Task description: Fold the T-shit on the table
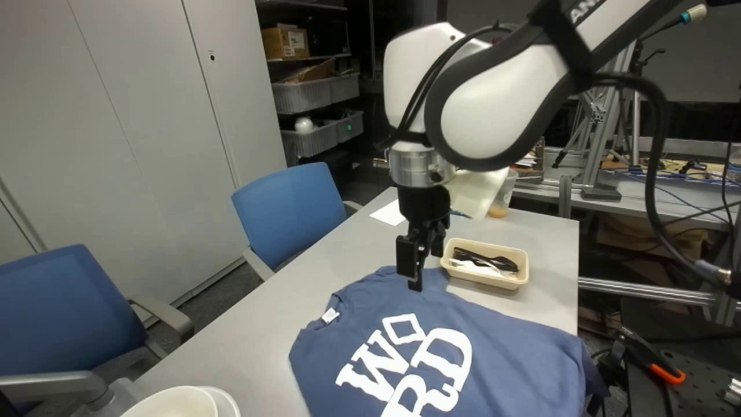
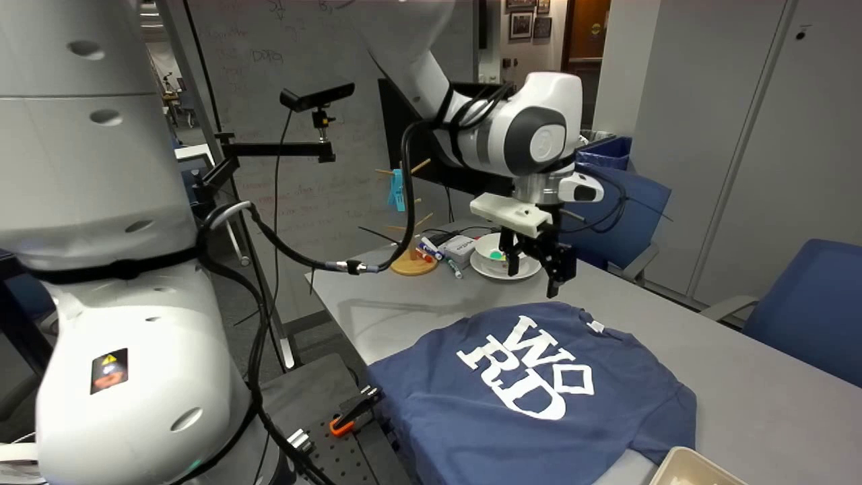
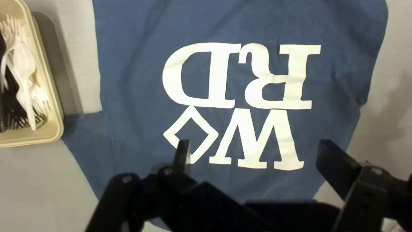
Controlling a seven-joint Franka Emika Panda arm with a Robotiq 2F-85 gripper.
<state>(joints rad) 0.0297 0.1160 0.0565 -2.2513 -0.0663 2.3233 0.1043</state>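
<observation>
Blue lettered T-shirt (image 2: 525,397) flat on the tabletop (image 2: 761,411), lower end draped over the edge; hand (image 3: 256,154) spread wide above it, empty; apparently poised for a first fold; next, likely lowering to pinch a sleeve (image 2: 667,421).

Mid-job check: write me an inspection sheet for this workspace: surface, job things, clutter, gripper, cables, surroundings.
Surface: table, pale grey, smooth-looking.
Job's things: T-shirt, spread print side up, body not folded; one end drapes over the table edge.
Clutter: cutlery tray close beside one sleeve, contact unclear; bowl on a plate; markers near it.
Gripper: open above the T-shirt, holding nothing.
Cables: thick black cable loops off the arm, apart from the T-shirt.
Surroundings: blue chairs along one side; whiteboard and mounted camera in an exterior view.
</observation>
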